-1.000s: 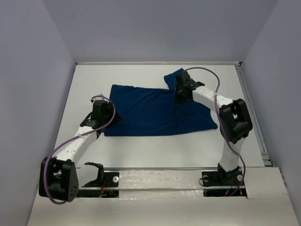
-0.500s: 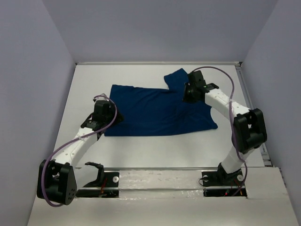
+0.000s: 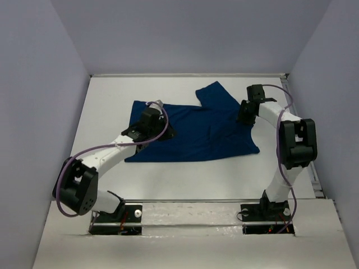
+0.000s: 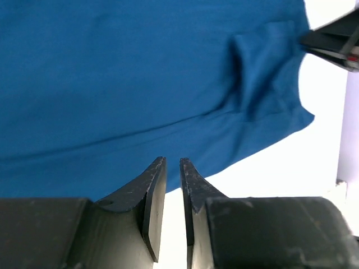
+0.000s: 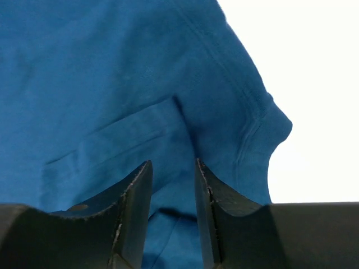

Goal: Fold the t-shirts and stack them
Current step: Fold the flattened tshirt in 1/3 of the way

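The dark navy t-shirt (image 3: 190, 131) lies spread flat on the white table, plain side up, with one sleeve pointing to the far side. No print shows. My left gripper (image 3: 164, 133) hovers over the shirt's left half. In the left wrist view (image 4: 172, 159) its jaws are almost together with only a thin slit between them and nothing held, above the shirt (image 4: 112, 67) near its hem. My right gripper (image 3: 244, 115) is at the shirt's far right edge. In the right wrist view (image 5: 173, 162) its jaws are apart over a fold of the cloth (image 5: 112, 67).
Grey walls close in the table (image 3: 185, 179) on the left, far and right sides. A metal strip (image 3: 300, 134) runs along the right edge. The arm bases and a mounting rail (image 3: 190, 216) sit at the near edge.
My left gripper has moved right from the shirt's left edge onto the cloth. My right gripper has moved right from the sleeve area to the shirt's far right edge.
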Robot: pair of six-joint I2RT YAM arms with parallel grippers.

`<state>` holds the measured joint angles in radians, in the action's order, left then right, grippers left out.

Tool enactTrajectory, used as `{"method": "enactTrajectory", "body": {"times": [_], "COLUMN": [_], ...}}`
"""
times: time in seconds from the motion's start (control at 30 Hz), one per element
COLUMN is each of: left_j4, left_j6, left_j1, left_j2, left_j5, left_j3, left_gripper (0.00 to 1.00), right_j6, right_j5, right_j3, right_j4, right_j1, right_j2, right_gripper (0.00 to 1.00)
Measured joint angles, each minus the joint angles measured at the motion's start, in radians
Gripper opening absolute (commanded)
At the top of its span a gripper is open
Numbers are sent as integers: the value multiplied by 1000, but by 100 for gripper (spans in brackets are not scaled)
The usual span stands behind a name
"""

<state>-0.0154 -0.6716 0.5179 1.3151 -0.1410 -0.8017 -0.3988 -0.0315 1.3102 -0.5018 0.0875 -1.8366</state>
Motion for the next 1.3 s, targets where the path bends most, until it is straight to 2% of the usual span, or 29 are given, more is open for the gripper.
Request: {"method": "enactTrajectory", "body": {"times": [0.13, 0.27, 0.33, 0.47, 0.73, 0.9, 1.03, 1.07, 1.3], "left_j4": [45, 78, 82, 90, 79, 78, 77, 77, 84], "left_j6": [-18, -33, -40, -46, -52, -66, -74, -74, -103], "left_j1": [66, 106, 120, 135, 144, 153, 169, 171, 183], "left_j2": [146, 317, 409, 572, 785, 839, 877, 883, 923], "left_j5": [-21, -45, -63, -96, -145, -175, -188, -190, -202], "left_j3": [-121, -256, -338, -486, -693, -716, -746, -752, -777], "left_gripper": [22, 29, 40, 52, 53, 53, 51, 50, 35], "right_j6": [10, 11, 11, 11, 11, 11, 10, 11, 11], "right_j5": [24, 35, 36, 37, 47, 47, 48, 48, 47], "right_j3": [36, 76, 77, 77, 83, 84, 84, 84, 84], "right_j4": [-12, -6, -7, -6, -6, -7, -6, -6, -6], "right_j1": [-13, -16, -16, -22, -23, -23, -23, -23, -24], "right_j2": [-55, -90, -95, -106, -123, -123, -123, -123, -123], "right_gripper": [33, 33, 33, 33, 18, 20, 31, 31, 11]}}
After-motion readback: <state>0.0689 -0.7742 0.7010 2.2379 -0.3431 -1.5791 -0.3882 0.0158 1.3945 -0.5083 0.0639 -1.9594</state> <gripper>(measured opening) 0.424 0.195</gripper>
